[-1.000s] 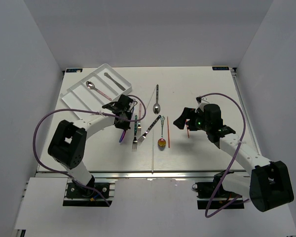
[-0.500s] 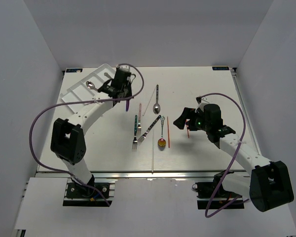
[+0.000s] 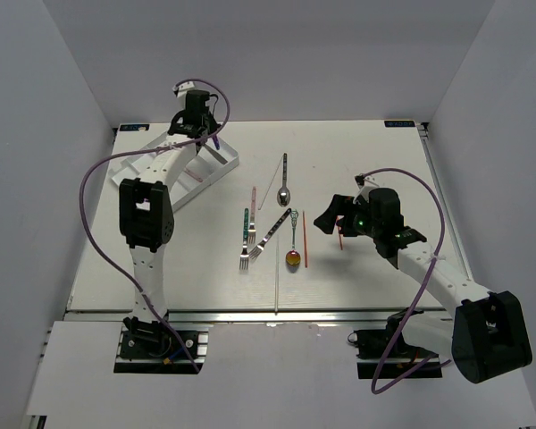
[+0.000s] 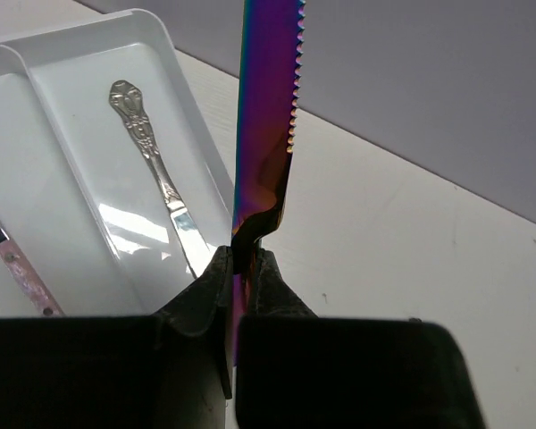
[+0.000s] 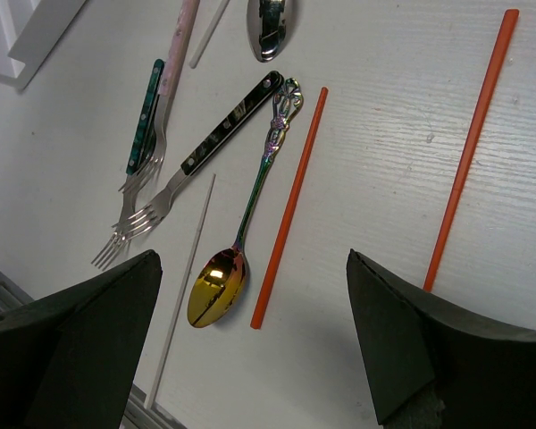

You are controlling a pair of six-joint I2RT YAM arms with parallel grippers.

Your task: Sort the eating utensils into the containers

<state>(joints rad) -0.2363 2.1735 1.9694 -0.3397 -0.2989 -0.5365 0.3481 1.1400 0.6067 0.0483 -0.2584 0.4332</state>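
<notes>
Left gripper point(image 4: 242, 264) clamped the iridescent knife point(image 4: 266, 116) at the tray point(image 4: 192, 107) edge. It probably needed levelling, then lowering beside the silver knife point(image 4: 152, 161).

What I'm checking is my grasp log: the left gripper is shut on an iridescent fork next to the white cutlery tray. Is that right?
Not quite. The left gripper is shut on an iridescent knife, not a fork: the left wrist view shows its serrated edge. It is next to the white cutlery tray.
</notes>
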